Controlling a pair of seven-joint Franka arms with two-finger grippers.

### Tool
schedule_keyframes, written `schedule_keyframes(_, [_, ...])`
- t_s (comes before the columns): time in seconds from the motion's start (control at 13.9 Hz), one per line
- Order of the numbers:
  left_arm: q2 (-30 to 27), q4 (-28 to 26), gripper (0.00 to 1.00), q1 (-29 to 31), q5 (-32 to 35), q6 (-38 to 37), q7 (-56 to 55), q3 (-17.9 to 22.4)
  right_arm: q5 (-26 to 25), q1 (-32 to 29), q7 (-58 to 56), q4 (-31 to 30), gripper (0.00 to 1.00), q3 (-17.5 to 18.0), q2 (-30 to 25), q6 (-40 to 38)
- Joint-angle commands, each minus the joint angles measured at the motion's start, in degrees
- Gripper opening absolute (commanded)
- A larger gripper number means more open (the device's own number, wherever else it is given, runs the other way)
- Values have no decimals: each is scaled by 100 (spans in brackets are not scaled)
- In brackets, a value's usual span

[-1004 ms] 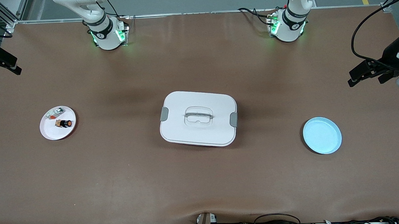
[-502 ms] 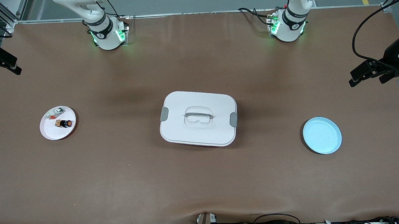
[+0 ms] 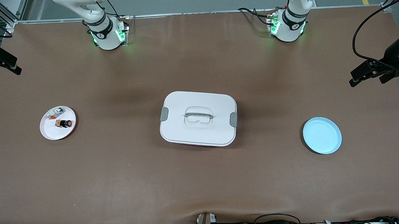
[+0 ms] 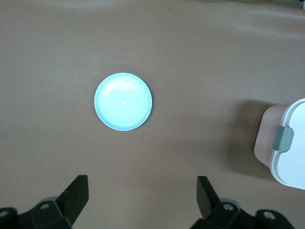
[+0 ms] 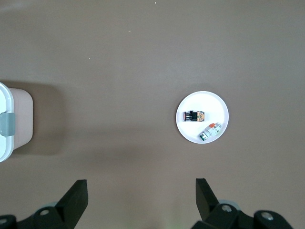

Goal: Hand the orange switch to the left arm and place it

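- The brown counter carries everything and fills the front view.
- The two white arms rise from green-lit bases along the counter's edge farthest from the front camera, the right arm at one end and the left arm at the other.
- The white lidded box sits at the middle of the counter, with a grey clasp on each short side and a recessed handle in its lid; one clasp and corner show in each wrist view.
- The light blue plate lies toward the left arm's end, well apart from the box; the left wrist view sees it too.
- The white plate lies toward the right arm's end, well apart from the box.
- The left gripper hangs high over the counter near the blue plate, jaws spread wide and holding nothing.
- The right gripper hangs high over the counter near the white plate, jaws likewise spread and holding nothing.
- The orange switch lies on its side on the white plate.
- A small white-silver part with a red-orange bit lies just beside the switch on the same plate, farther from the front camera.
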Motion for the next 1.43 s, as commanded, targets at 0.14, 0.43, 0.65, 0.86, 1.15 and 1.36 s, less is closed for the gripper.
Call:
schedule_keyframes(0.14, [53, 147, 100, 25, 15, -129, 149, 8, -96, 79, -2, -144, 100, -32, -156, 31])
schedule_keyframes(0.43, [53, 147, 100, 25, 6, -129, 149, 8, -87, 70, -2, -153, 100, -40, -148, 49])
schedule_keyframes(0.65, [53, 147, 100, 16, 6, -129, 149, 8, -96, 53, -11, -153, 100, -49, -148, 40])
schedule_keyframes(0.86, [53, 147, 100, 16, 6, -129, 149, 8, -96, 53, -20, -153, 100, -49, -148, 22])
schedule_keyframes(1.15, [53, 147, 100, 16, 15, -129, 149, 8, -96, 70, -63, -162, 100, -49, -148, -30])
schedule_keyframes(1.36, [53, 147, 100, 16, 6, -121, 149, 8, -96, 53, -266, -206, 100, -49, -165, -57])
